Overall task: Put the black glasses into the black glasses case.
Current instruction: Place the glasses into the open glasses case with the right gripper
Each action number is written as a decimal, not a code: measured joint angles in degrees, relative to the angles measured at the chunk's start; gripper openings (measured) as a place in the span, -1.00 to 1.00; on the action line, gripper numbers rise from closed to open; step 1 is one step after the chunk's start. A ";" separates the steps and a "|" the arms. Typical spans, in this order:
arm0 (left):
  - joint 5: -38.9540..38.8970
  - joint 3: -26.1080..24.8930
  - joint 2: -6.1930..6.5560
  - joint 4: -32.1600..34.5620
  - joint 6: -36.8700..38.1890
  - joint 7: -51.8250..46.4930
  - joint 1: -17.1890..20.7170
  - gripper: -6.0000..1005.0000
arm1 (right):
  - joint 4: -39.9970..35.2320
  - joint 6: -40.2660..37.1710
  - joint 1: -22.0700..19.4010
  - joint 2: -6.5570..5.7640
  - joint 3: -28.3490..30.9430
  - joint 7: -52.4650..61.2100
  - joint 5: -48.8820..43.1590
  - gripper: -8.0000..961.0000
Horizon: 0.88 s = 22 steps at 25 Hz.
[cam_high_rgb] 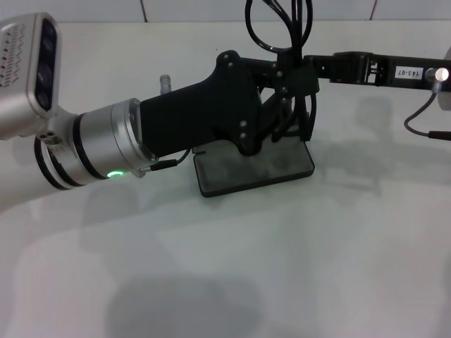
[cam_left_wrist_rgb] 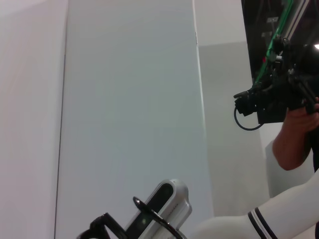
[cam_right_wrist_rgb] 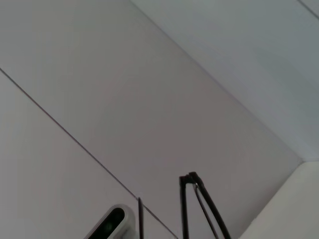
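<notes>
White tabletop (cam_high_rgb: 296,267) and pale wall panels fill the scene, with the open case (cam_high_rgb: 254,169) lying flat near the middle, its grey lining up and nothing visible in the part that shows. The glasses (cam_high_rgb: 278,32) are not in yet: they hang above the case's far edge, one round lens and the slim temples showing just past where the left gripper (cam_high_rgb: 264,137) and right gripper (cam_high_rgb: 299,74) meet, so lowering and letting go appear to remain. The left gripper is closed; whether the right one is clamped or slack I cannot tell.
</notes>
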 joint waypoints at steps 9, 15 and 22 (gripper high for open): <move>-0.01 0.00 0.00 0.00 -0.45 0.00 -0.04 -0.96 | 0.00 -0.81 0.11 0.12 -0.14 0.03 -0.26 -0.66; -0.01 0.06 -0.01 0.00 -0.51 0.00 -0.08 -0.96 | 0.00 -0.98 0.11 0.12 -0.16 -0.04 -0.47 -0.66; -0.01 0.09 -0.07 0.00 -0.51 0.00 -0.12 -0.96 | 0.00 -0.98 0.11 0.12 -0.16 -0.16 -0.56 -0.66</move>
